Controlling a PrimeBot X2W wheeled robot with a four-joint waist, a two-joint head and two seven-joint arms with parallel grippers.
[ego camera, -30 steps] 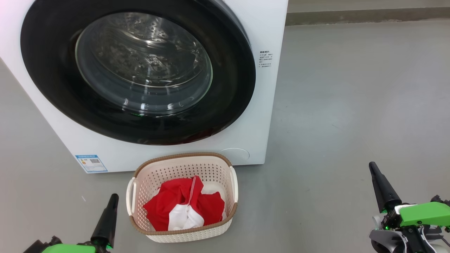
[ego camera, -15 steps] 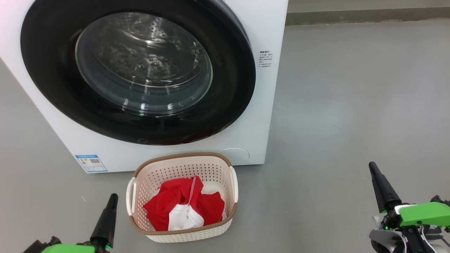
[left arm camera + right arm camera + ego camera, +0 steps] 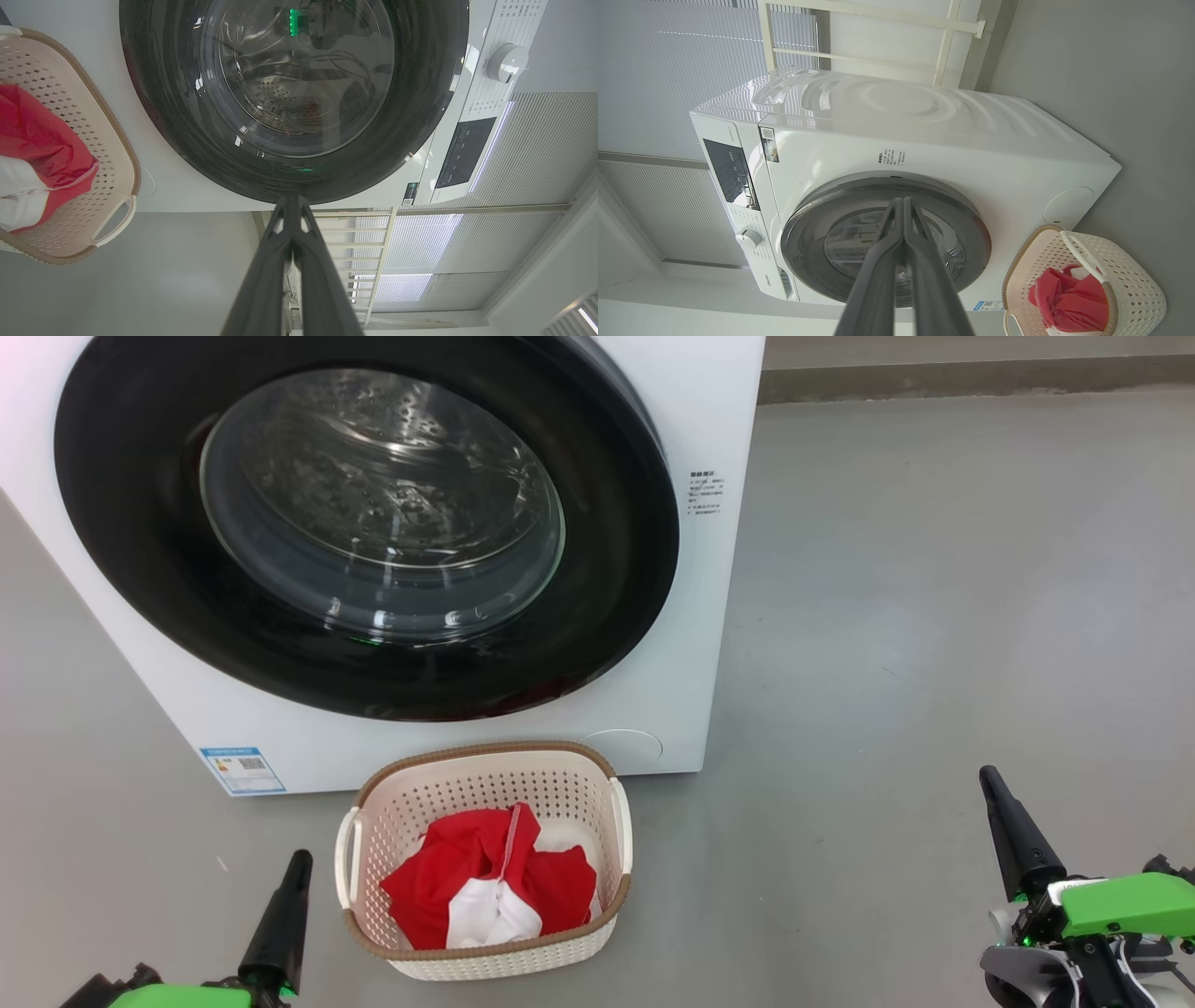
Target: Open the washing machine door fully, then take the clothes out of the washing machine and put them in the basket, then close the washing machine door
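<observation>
Head view: you're looking down at the big white boxy front-loading washing machine [image 3: 709, 569]. Its large round glossy black door [image 3: 121, 523], with a bulging clear glass window, is sitting shut against the front. A small blue label sticker [image 3: 242, 770] is showing at the cabinet's lower left corner. The small cream-white perforated plastic basket [image 3: 485, 751] with a brown woven-look rim is standing on the grey floor [image 3: 934, 616], just in front of the machine and below the door. The soft bright red clothes [image 3: 467, 877] with white panels are lying bunched inside the basket. Your left tool [image 3: 301, 861] is hanging near the basket's left handle without touching it, fingers pressed together and gripping nothing. Your right tool [image 3: 988, 779] is hanging well apart to the right over the floor, fingers pressed together and empty.

Left wrist view: the left tool's two dark fingers are meeting at the tips with nothing between them, and the tips are lining up with the door's rim. The door is sitting shut. The basket holding the clothes is showing at the left edge. A round white knob [image 3: 508, 63] and a dark control panel [image 3: 462, 151] are showing on the right.

Right wrist view: the right tool's fingers are pressing together, empty, with the tips overlapping the door's rim. The door is sitting shut. The basket with the clothes is standing just beside the machine's front at lower right. Pale slatted blinds [image 3: 644, 93] are hanging behind.
</observation>
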